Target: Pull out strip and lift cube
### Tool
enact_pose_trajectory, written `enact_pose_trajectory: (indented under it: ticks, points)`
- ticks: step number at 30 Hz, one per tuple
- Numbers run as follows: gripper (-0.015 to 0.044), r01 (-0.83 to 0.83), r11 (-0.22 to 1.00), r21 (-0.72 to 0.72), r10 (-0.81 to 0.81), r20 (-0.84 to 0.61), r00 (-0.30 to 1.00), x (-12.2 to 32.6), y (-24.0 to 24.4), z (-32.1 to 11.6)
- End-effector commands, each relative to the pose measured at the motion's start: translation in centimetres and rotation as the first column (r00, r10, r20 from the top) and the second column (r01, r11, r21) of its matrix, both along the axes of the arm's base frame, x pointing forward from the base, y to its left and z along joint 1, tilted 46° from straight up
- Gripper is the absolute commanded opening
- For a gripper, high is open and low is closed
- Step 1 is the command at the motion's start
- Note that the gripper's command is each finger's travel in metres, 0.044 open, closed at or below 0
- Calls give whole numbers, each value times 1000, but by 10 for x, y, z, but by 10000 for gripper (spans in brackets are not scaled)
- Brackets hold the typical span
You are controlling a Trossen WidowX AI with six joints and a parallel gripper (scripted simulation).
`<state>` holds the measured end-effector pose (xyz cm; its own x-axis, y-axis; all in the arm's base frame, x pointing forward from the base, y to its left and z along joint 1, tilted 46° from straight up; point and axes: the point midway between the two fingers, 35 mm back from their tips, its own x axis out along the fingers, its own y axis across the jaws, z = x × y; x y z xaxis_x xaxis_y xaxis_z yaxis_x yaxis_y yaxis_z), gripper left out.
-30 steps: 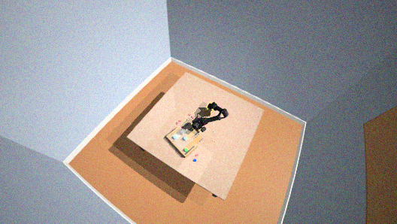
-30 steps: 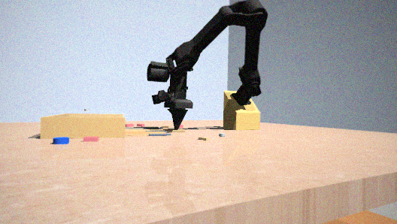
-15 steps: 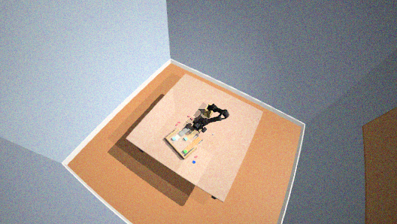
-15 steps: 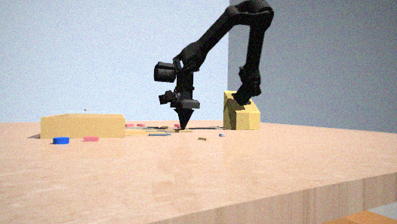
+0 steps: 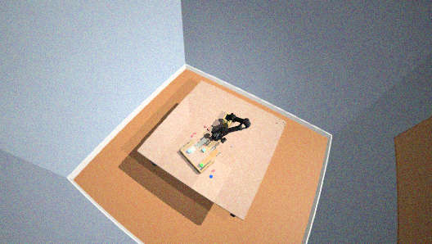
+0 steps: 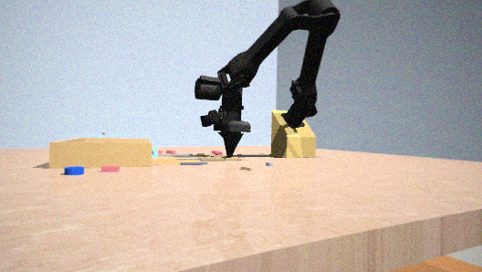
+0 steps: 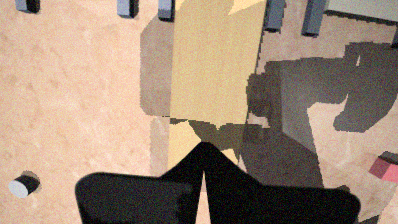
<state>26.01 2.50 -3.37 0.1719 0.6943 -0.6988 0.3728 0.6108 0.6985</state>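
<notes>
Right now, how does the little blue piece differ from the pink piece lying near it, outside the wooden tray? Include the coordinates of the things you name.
The blue piece (image 5: 211, 177) (image 6: 74, 171) is deep blue; the pink piece (image 5: 213, 170) (image 6: 110, 169) is pinkish red. From the side, the blue piece looks thicker, the pink piece flatter. The pink piece lies closer to the wooden tray (image 5: 191, 161) (image 6: 100, 153) than the blue piece does. Both are small and low, outside the tray.
</notes>
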Motion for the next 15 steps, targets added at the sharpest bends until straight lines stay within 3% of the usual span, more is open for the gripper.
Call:
enact_pose_trajectory:
  ticks: [1,15]
  points:
    - [0,-9,1000,13,10,-24,1000,-13,8,-1]
    - [0,-9,1000,13,10,-25,1000,-32,16,2]
